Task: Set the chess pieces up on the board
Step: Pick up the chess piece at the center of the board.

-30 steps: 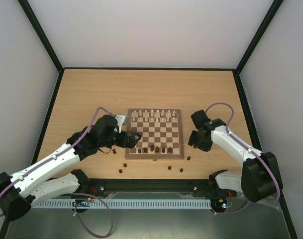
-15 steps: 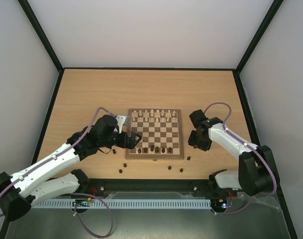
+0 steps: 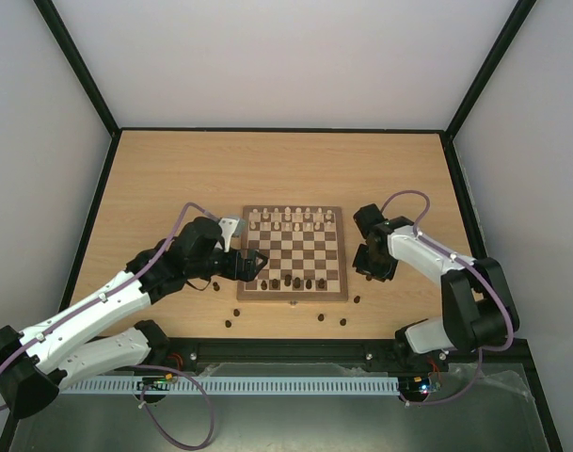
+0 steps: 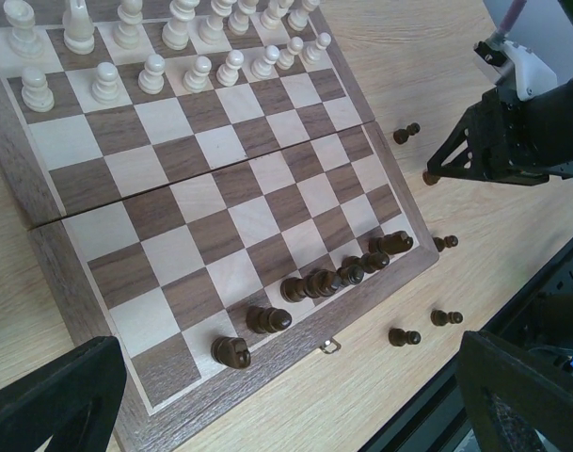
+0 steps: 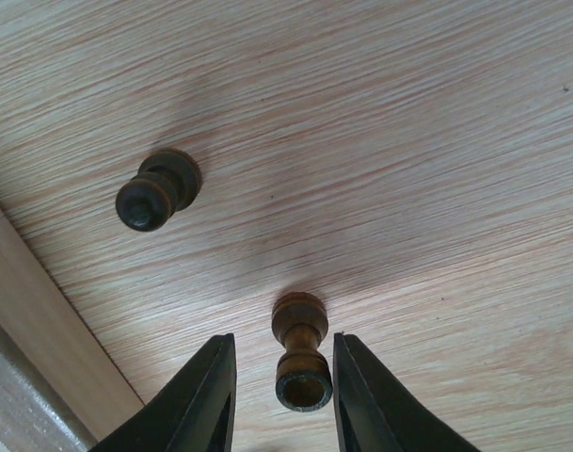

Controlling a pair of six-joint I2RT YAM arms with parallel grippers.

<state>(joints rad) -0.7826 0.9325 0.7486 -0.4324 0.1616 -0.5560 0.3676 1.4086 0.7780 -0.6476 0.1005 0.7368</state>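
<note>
While the left gripper (image 4: pixel 291 381) hangs over the near left corner of the square wooden chessboard of dark brown and cream squares (image 4: pixel 187 198), its fingers (image 4: pixel 51 400) are spread wide with nothing between them. Pale cream turned wooden pieces (image 4: pixel 154 71) stand in two rows along the board's far side. Dark brown turned wooden pieces (image 4: pixel 310 284) crowd the near row. Right of the board, the right gripper (image 5: pixel 282 344) is low over the pale wooden table (image 5: pixel 408 141). Its fingers (image 5: pixel 211 400) are parted around a small dark brown wooden rook (image 5: pixel 300 353), a gap showing on either side. A dark pawn (image 5: pixel 157 191) sits near it. More loose dark pieces (image 3: pixel 342 322) dot the table by the board's front edge.
</note>
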